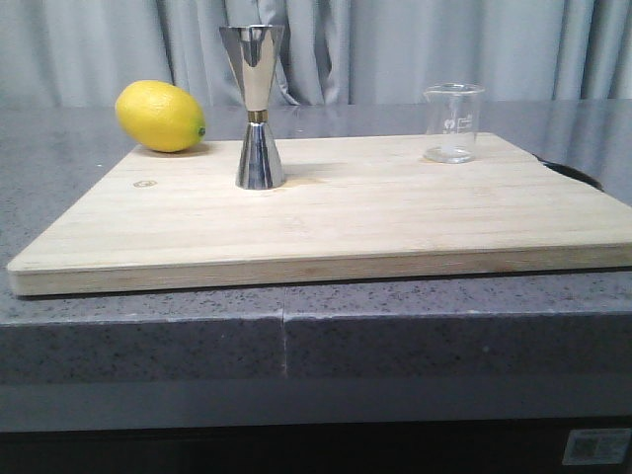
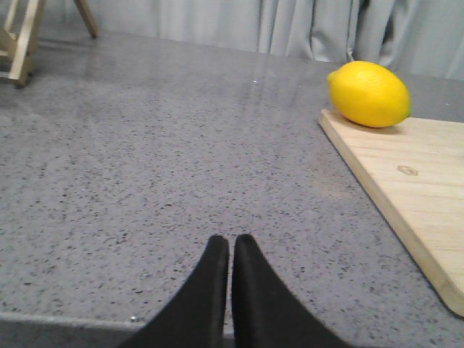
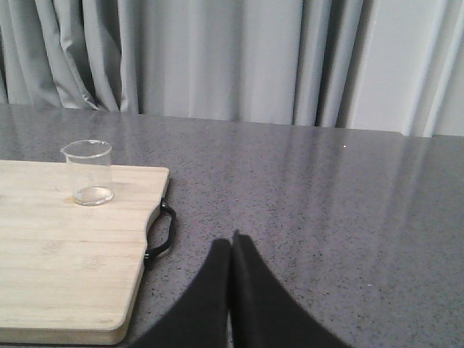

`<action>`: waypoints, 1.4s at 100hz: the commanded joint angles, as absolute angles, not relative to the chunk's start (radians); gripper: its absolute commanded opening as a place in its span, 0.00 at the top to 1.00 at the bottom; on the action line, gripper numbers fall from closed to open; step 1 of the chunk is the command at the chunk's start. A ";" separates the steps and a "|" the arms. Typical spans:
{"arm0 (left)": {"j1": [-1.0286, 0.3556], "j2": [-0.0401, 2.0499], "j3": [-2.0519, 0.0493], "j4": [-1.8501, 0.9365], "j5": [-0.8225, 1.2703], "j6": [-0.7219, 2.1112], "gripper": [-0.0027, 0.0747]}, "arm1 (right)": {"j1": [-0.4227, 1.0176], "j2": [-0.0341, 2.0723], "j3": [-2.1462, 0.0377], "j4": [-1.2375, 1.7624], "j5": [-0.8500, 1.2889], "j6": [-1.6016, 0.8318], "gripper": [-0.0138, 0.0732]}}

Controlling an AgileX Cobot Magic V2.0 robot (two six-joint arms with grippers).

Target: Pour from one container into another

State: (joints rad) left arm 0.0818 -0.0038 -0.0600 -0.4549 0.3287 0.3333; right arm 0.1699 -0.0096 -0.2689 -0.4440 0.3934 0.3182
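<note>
You've got a grey bench [image 1: 89,197] w/ a wooden board [image 1: 395,217] on it; use the board as ref. The lemon [image 1: 161,117] sits on the board's far left corner. The jigger [image 1: 259,107] stands upright left of board centre, well apart from the beaker [image 1: 454,122], which stands near the far right corner. The left tool [image 2: 231,250] hangs over bare bench left of the board, fingers together, holding nothing. The right tool [image 3: 231,246] is the same, right of the board by its black handle [image 3: 163,232]. Risks: the jigger looks tall w/ a narrow foot, so a nudge tips it; the beaker's glass is slick, so a loose pinch slips, and its thin wall may crack if clamped hard.
</note>
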 commanded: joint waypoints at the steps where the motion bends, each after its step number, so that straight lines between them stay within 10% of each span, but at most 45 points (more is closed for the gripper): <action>1: 0.074 -0.029 -0.097 -0.315 0.245 0.179 0.99 | 0.164 -0.026 -0.292 -0.458 0.327 0.314 0.92; 41: -0.006 -0.027 0.029 -0.151 -0.281 0.028 0.99 | 0.164 -0.026 -0.292 -0.458 0.327 0.314 0.92; 140: -0.010 -0.027 0.032 -0.021 -0.075 -0.045 0.99 | 0.164 -0.026 -0.292 -0.458 0.327 0.314 0.92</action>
State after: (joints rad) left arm -0.0044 -0.0062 0.0046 -0.0191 0.0000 -0.0343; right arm 0.1699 -0.0096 -0.2689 -0.4440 0.3934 0.3182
